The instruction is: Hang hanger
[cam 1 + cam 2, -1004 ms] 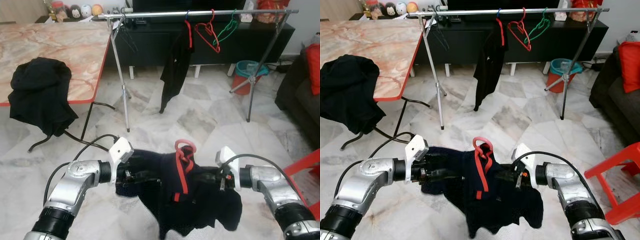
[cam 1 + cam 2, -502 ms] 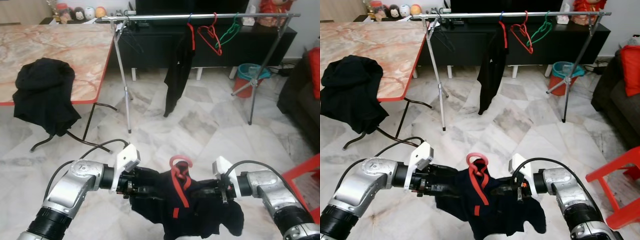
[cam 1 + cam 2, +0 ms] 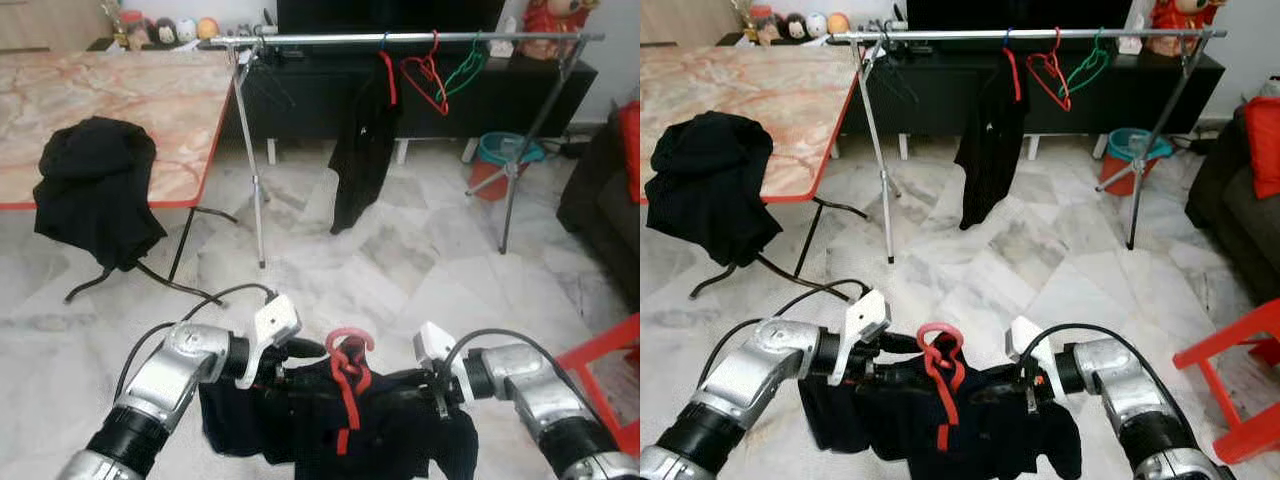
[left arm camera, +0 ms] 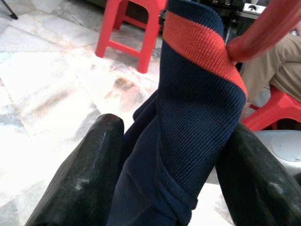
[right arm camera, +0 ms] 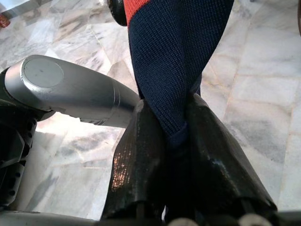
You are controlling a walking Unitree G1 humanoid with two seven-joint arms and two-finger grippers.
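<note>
- Left eye view: both arms reach in low at 6 o'clock, a dark navy garment (image 3: 330,430) stretched between them. Left gripper (image 3: 285,365) is open around the garment's edge at approx 7 o'clock; right gripper (image 3: 425,385) takes the opposite edge at approx 5 o'clock.
- Red hanger (image 3: 347,360) sits inside the garment, hook poking up between the 2 grippers, dead centre-bottom. An orange-red stripe runs down below the hook.
- Clothes rail (image 3: 400,38) spans 12 to 1 o'clock, well apart from the held hanger. On it: a hung black garment (image 3: 362,150), a bare red hanger (image 3: 425,80), a green hanger (image 3: 462,65).
- Marble-top table (image 3: 150,100) w/ red edge at 10 o'clock; black cloth heap (image 3: 95,190) drapes over its near edge. Teal bin (image 3: 505,150) at 2 o'clock behind the rail leg.
- Right eye view: same scene. Red stool (image 3: 1240,390) at 4 o'clock, beside the right arm.
- Left wrist view: black fingers (image 4: 80,174) either side of a thick fold of navy knit w/ the orange band; fingers spread wide, not closed on the fabric, so not grasping the garment. Red hanger shaft crosses the corner by the band. Red stool and a person's tan trouser leg (image 4: 273,70) in bkgd, prob. seated.
- Right wrist view: fingers (image 5: 141,160) clenched tight on a bunched point of the navy knit. Left arm's silver forearm (image 5: 70,92) lies just beyond, over marble floor (image 5: 263,108).
</note>
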